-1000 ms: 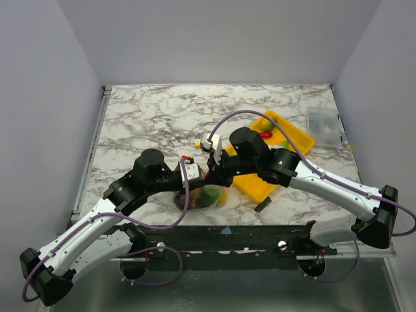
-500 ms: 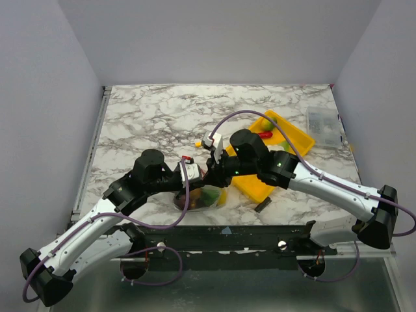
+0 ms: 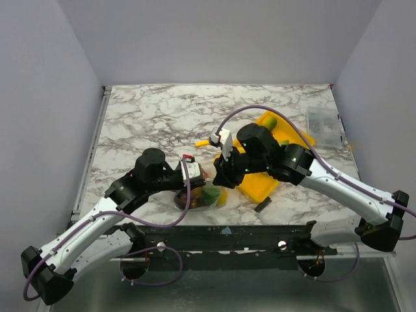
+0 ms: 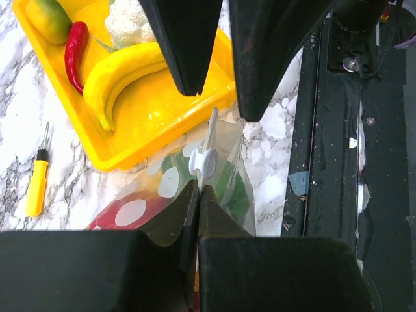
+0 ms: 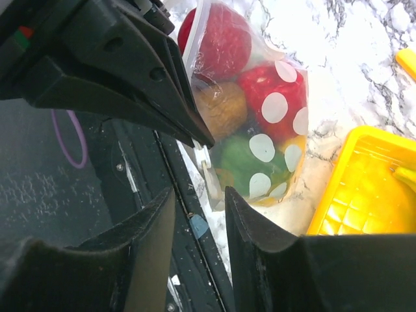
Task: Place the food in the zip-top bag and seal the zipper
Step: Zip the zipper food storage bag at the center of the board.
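Observation:
The zip-top bag [image 3: 201, 197] lies near the table's front edge, clear with pale dots, and holds red, green and brown food [image 5: 260, 130]. My left gripper [image 4: 198, 195] is shut on the bag's mouth edge, just behind the white slider [image 4: 203, 162] of the zipper. My right gripper [image 5: 198, 201] stands open a little short of the bag's corner, with nothing between its fingers. In the yellow tray [image 4: 149, 123] lie a banana [image 4: 123, 71], a red pepper [image 4: 75, 49], a cauliflower [image 4: 130, 23] and a yellow-green fruit [image 4: 49, 19].
The yellow tray [image 3: 260, 185] sits right of the bag, partly under my right arm. A small rigid clear box [image 3: 323, 123] stands at the far right. A small yellow stick [image 3: 203, 142] lies behind the grippers. The table's front edge and dark frame [image 4: 364, 162] run right beside the bag.
My right gripper has opened, let go of the bag's edge and drawn back to the right. The left gripper keeps its hold on the bag.

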You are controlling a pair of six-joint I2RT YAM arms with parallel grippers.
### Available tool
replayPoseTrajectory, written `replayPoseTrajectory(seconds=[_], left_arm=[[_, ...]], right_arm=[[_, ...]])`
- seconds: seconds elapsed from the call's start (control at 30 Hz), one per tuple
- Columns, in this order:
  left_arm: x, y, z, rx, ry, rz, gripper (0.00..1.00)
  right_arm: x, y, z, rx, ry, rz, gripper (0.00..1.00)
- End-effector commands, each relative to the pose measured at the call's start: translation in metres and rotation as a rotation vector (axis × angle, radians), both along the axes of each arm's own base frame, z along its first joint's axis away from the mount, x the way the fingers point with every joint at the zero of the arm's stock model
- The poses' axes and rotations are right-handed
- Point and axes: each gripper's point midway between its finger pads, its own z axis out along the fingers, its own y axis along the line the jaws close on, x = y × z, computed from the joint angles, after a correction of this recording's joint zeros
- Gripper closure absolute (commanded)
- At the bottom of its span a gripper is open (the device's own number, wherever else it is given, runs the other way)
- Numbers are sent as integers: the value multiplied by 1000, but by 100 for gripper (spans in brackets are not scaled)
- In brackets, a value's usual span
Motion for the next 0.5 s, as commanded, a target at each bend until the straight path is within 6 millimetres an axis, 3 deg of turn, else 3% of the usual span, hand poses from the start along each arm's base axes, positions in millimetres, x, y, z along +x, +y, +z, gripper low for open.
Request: replayPoseTrajectory(seconds=[0.0, 0.27, 0.43, 0.47], left_arm=[[1, 0, 11, -31, -29, 9, 100], [-1, 0, 14, -41, -27, 6, 100], [-1, 0, 14, -40, -25, 6, 100], [-1, 0, 14, -41, -27, 6, 100]], right_arm=[[-8, 1, -11, -80, 28, 83, 61], [0, 9, -25, -133, 29, 101, 59], [-7, 17, -29, -124, 60, 160, 80], [-7, 19, -29, -121, 62, 167, 89]])
